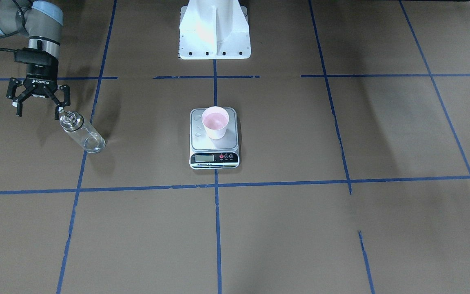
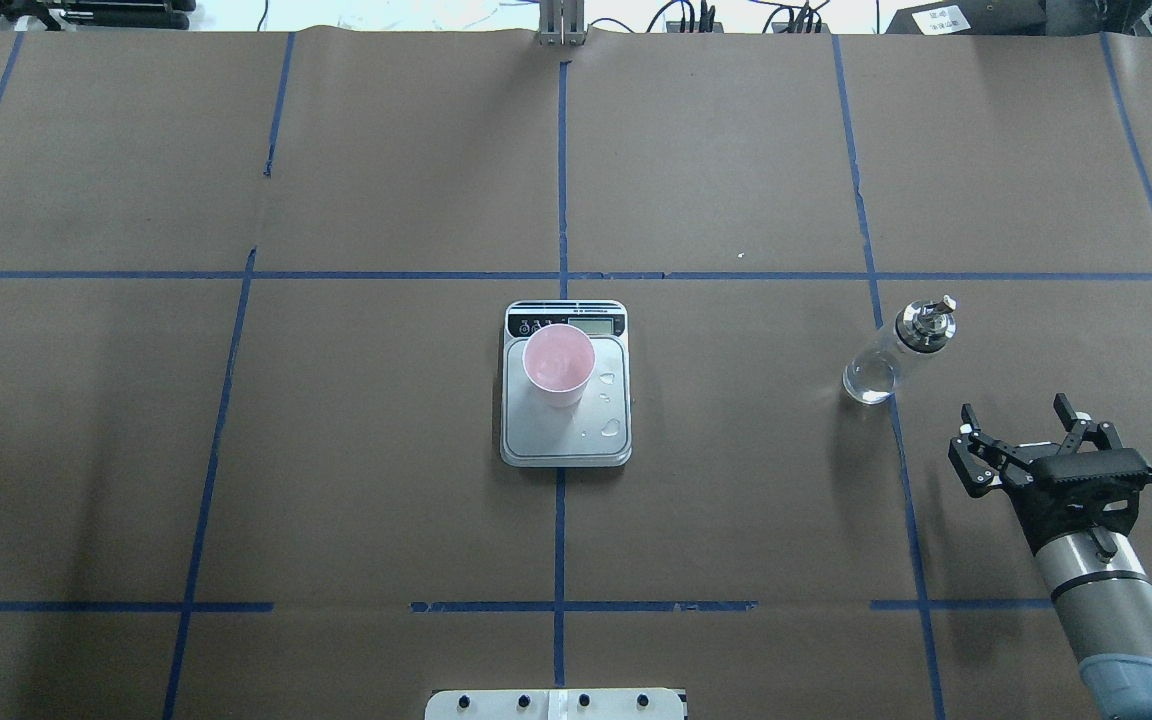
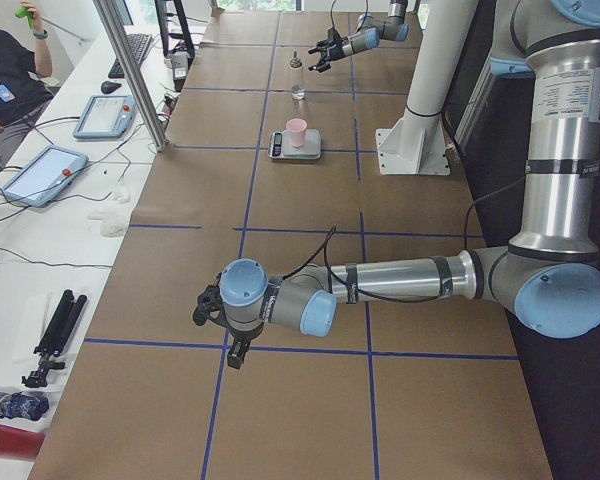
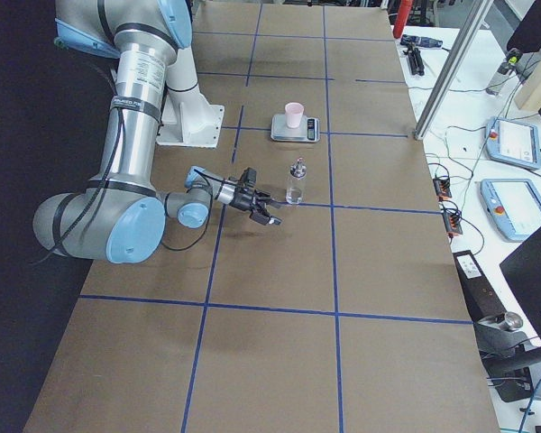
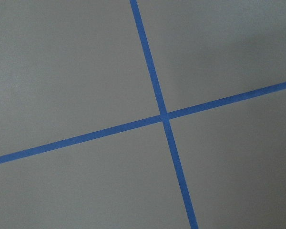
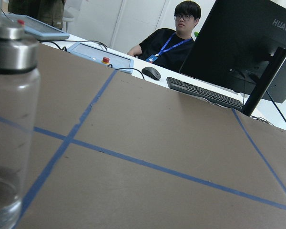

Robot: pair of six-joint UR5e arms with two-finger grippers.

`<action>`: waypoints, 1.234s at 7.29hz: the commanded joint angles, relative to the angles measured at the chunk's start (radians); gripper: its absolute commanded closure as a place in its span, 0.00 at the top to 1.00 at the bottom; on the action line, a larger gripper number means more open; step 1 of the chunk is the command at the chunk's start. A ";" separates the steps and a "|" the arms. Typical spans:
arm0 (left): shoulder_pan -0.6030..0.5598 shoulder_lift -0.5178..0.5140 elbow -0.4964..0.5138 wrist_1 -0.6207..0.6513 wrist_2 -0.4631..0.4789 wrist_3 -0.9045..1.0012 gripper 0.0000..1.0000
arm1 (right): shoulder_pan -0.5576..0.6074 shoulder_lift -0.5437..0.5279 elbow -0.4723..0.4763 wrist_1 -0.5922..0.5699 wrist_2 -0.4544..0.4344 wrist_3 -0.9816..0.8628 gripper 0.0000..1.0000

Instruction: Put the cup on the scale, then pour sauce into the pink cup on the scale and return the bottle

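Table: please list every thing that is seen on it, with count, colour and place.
cup: one, pale pink, upright on the scale's platform.
scale: one, silver with a black strip, table centre.
drops: a few, clear, on the platform beside the cup.
bottle: one, clear glass with a silver cap, upright on the robot's right side; a little liquid at its bottom.
tape: several lines, blue, a grid over the brown table.
base: one, white, at the robot's edge of the table.
right claw: one, black, open, near the bottle, not touching it.
left claw: one, black, at the table's end on the robot's left; open or shut cannot be told.
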 commanded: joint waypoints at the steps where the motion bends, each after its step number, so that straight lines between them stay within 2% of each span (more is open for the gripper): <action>1: 0.000 0.001 -0.001 -0.002 -0.003 0.001 1.00 | 0.232 0.041 0.001 0.063 0.207 -0.262 1.00; 4: 0.002 0.001 -0.002 -0.004 -0.006 0.002 1.00 | 0.664 0.037 -0.040 0.250 0.743 -0.655 1.00; 5: 0.002 0.001 -0.002 -0.004 -0.006 0.002 1.00 | 0.839 0.041 -0.121 0.329 0.959 -0.787 1.00; 6: 0.002 0.001 -0.003 -0.004 -0.006 0.002 1.00 | 1.001 0.055 -0.248 0.427 1.145 -0.917 1.00; 7: 0.002 -0.001 -0.002 -0.004 -0.006 0.002 1.00 | 1.176 0.093 -0.377 0.480 1.329 -1.054 1.00; 8: 0.002 0.001 -0.002 -0.002 -0.006 0.002 1.00 | 1.333 0.145 -0.454 0.474 1.501 -1.172 1.00; 9: 0.002 0.001 0.000 -0.002 -0.006 0.002 1.00 | 1.362 0.155 -0.459 0.436 1.553 -1.175 1.00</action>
